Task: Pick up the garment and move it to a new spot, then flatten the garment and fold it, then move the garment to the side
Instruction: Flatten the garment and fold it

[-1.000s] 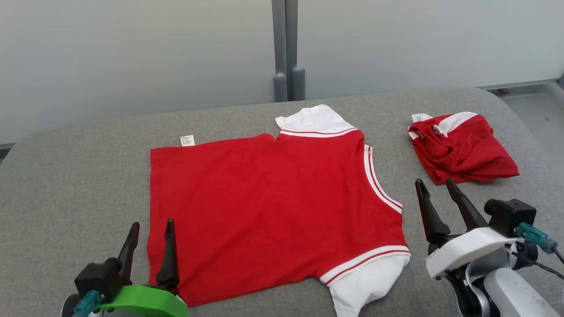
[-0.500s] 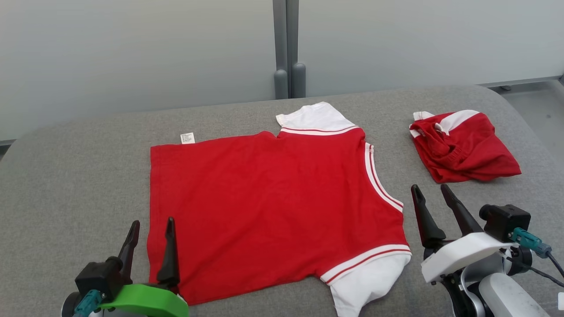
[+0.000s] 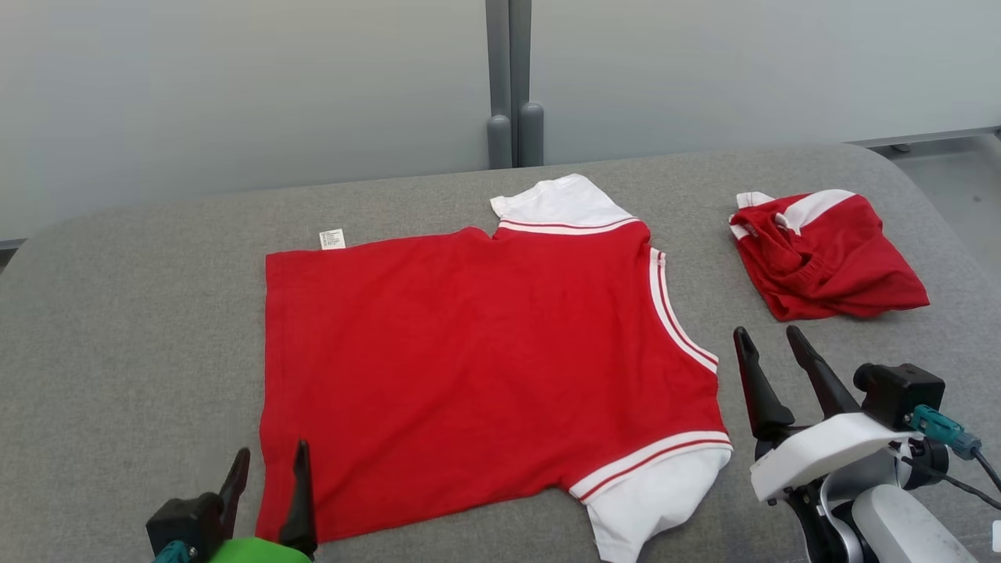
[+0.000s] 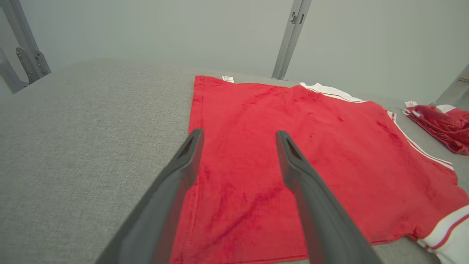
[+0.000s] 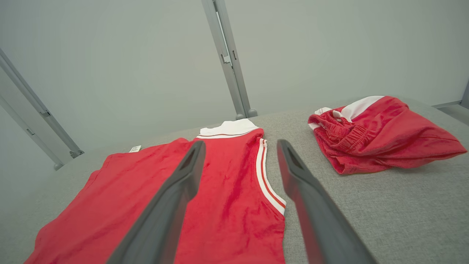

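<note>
Your left gripper (image 3: 271,450) has drawn back toward the robot since a second ago and now sits lower in the head view, while the whole view has shifted up slightly with the camera. Its two dark fingers stand apart with nothing between them. From its wrist camera, they straddle the near corner of the hem: one finger is over the grey padded table (image 3: 141,313) and the other over red cloth. They do not touch the fabric.

Your right gripper (image 3: 765,330) hangs at the lower right, tilted up and to the left. It is just as spread and holds nothing. It is just beside the striped white edge (image 3: 680,328) of the red shirt (image 3: 469,352).

The shirt lies flat in the middle of the table, hem to your left. Its near sleeve (image 3: 649,500) is white and reaches the table's front. The far sleeve (image 3: 559,203) points away, and a small white label (image 3: 331,238) pokes out at the far hem corner.

Beyond the right gripper, and well apart from the shirt, lies a bunched red and white garment (image 3: 829,258). A grey post (image 3: 508,78) rises behind the table.
</note>
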`<state>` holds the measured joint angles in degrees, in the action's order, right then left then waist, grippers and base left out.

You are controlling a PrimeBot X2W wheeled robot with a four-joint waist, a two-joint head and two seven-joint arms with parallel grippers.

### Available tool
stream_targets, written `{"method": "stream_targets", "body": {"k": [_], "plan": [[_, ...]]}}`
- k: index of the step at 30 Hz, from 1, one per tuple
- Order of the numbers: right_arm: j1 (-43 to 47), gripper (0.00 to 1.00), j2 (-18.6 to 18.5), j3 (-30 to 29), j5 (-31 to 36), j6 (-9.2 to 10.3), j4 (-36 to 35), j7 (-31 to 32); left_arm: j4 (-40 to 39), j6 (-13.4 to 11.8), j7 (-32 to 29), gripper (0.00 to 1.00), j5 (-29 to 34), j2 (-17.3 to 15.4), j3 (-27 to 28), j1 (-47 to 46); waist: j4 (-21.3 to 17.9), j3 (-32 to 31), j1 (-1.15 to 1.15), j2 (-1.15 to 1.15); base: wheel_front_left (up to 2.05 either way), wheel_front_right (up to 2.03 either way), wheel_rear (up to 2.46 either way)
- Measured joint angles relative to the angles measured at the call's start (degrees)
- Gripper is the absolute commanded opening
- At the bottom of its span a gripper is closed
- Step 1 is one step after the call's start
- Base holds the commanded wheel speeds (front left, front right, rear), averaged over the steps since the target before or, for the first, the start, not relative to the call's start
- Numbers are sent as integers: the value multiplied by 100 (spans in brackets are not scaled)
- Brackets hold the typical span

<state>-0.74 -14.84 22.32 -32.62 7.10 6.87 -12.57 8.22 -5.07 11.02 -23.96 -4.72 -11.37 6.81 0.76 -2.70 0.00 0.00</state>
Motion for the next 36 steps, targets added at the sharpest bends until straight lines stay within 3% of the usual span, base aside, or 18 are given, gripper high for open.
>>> {"method": "stream_targets", "body": {"k": [9, 23, 36], "plan": [[-1, 100, 0, -2, 0, 0, 11, 0, 639, -1, -243, 100, -71, -21, 16, 316, 15, 98, 0, 0, 0, 0, 0], [-122, 100, -52, 8, 78, -2, 10, 8, 1312, 15, -256, 100, -668, 48, 233, 339, -91, 253, 0, 0, 0, 0, 0], [-125, 100, -104, 5, 91, -2, 20, 53, 1719, 310, -136, 100, -1029, 157, 243, 69, -172, 267, 0, 0, 0, 0, 0]]}}
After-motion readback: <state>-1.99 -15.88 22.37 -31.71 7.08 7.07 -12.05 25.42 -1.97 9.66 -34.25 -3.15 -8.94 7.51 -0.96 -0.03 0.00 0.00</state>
